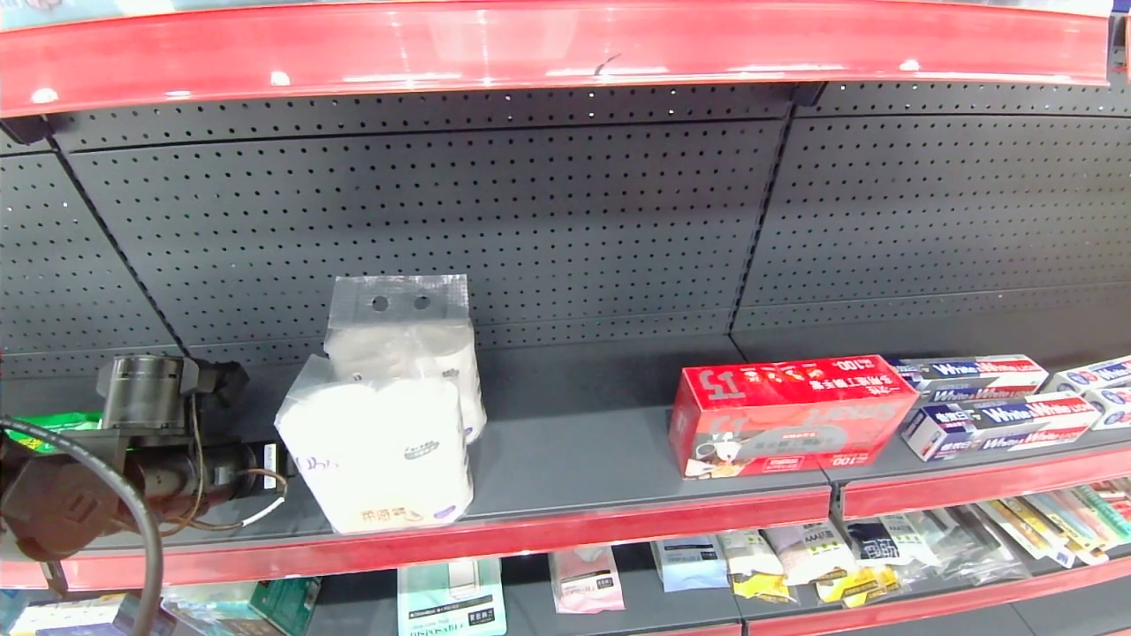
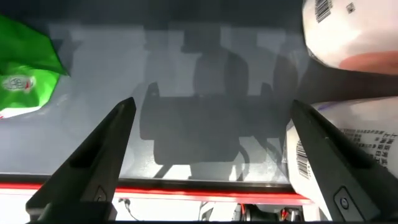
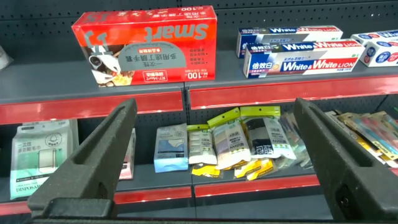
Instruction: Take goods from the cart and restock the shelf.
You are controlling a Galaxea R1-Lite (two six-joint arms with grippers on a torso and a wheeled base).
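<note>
The left gripper (image 2: 211,104) hangs over the shelf (image 1: 574,459) with jaws spread wide and nothing between them. One finger sits just beside the front toilet-roll pack (image 1: 380,459); I cannot tell whether they touch. A second pack (image 1: 406,353) stands behind it, and a green packet (image 2: 25,74) lies on the other side. The packs look light, soft and slippery in their film, so a grip across the rolls' middle seems best. The right gripper (image 3: 216,102), also wide and empty, faces the red box (image 3: 146,46).

shelf (image 1: 574,442) | 2 tissue packs (image 1: 380,459) | red box (image 1: 786,415) | toothpaste boxes (image 1: 990,411)
</note>
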